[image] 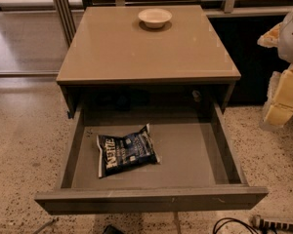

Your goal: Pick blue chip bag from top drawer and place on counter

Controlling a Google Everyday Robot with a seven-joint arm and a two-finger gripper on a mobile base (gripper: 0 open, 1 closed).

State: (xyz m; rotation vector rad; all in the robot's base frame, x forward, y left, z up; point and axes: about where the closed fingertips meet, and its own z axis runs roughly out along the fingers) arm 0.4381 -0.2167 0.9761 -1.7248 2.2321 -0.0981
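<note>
One blue chip bag (127,150), a small, crinkly, dark navy packet with white lettering and paler blue and white patches, lay flat inside the top drawer (195,155). Its puffed, wrinkled skin caught a little light, and its long side sat skewed to the drawer walls. It rested left of the middle of the drawer bottom, touching none of the sides.

That drawer was a wide, shallow, grey-brown box with a flat matte bottom, low straight sides and a plain front panel without a handle. It stood pulled well out from the cabinet and held the bag alone.

Above it spread the counter (146,48), a smooth, glossy, tan-beige square top with a thin squared edge. One small, round, cream bowl (155,17) stood on it near the far edge, about midway across; what the bowl held could not be seen.

Around the cabinet lay a speckled, pale stone floor (19,145), and dark cables (229,225) curled on it near the drawer's front right corner.

One gripper (283,94), made of blocky pale yellow and white parts, hung at the right edge of the view, beside the cabinet and well apart from the bag. It was spread wide open.
</note>
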